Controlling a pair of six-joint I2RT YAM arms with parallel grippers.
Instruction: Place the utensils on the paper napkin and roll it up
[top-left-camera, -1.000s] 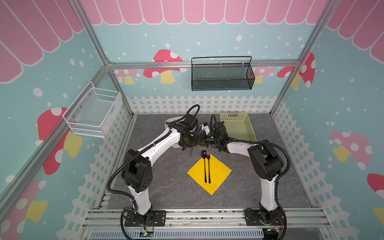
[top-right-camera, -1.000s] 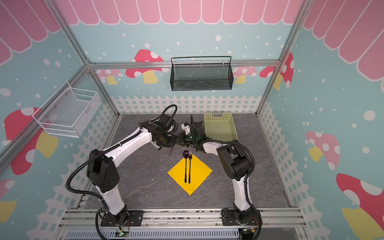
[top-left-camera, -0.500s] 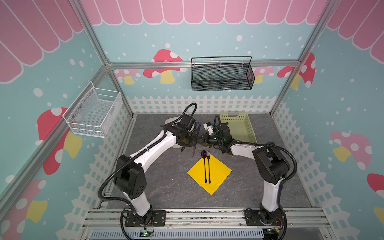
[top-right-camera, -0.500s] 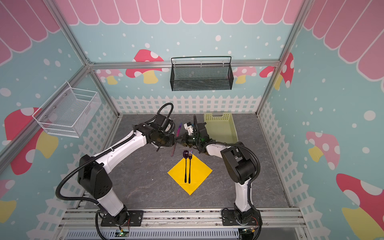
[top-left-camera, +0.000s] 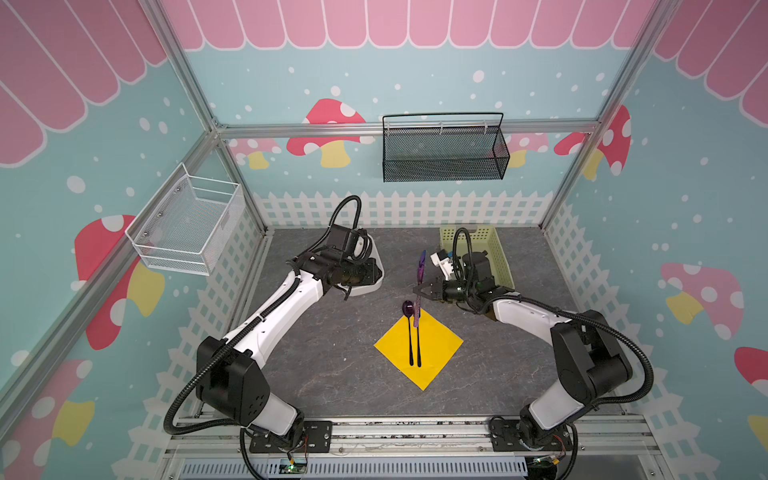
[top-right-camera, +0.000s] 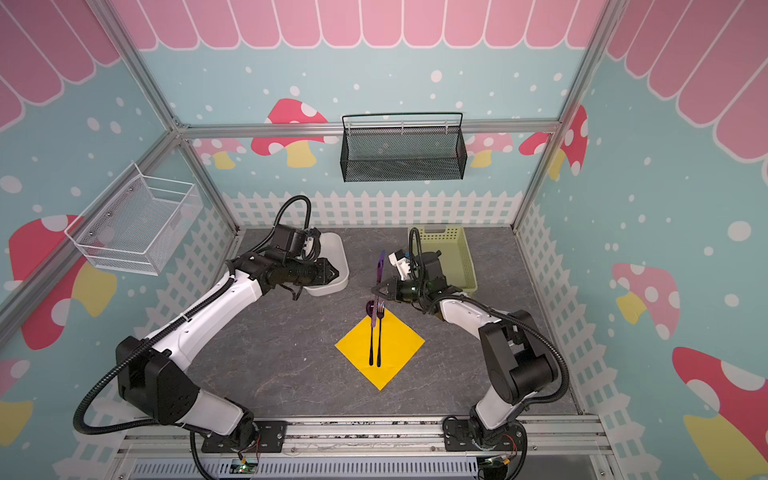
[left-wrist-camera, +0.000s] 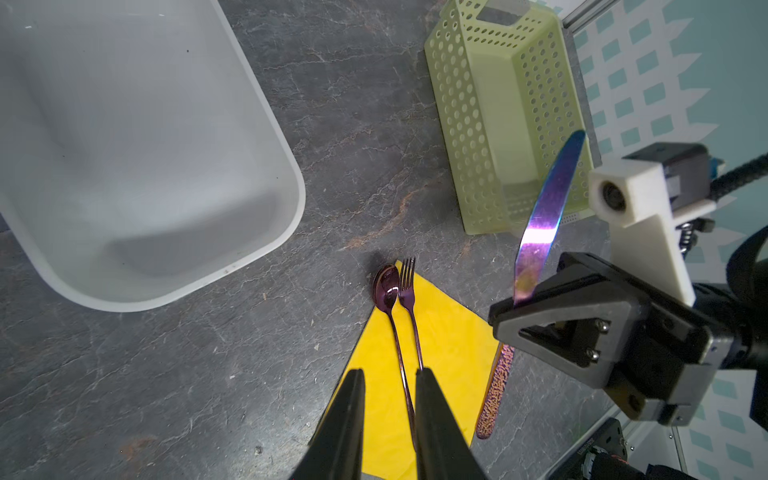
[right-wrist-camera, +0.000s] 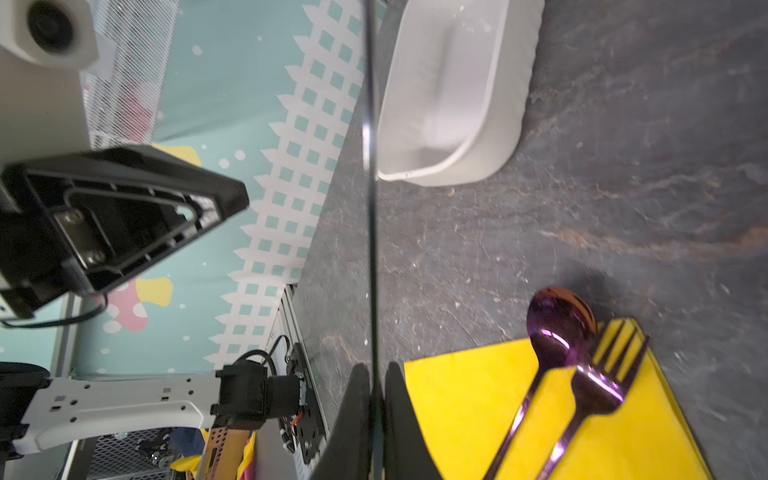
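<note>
Two of the three utensils are down: the spoon (top-left-camera: 409, 336) and fork (top-left-camera: 418, 351) lie side by side on the yellow paper napkin (top-left-camera: 440, 345), heads poking past its 12 o'clock corner. The right gripper (top-left-camera: 419, 291) pinches the knife (top-left-camera: 420, 266) mid-length, blade up, above that corner. The left gripper (left-wrist-camera: 390, 374), jaws parted and empty, hangs at 10 o'clock by the white tub (top-left-camera: 368, 291). To my eye, laying the knife and all the rolling remain
</note>
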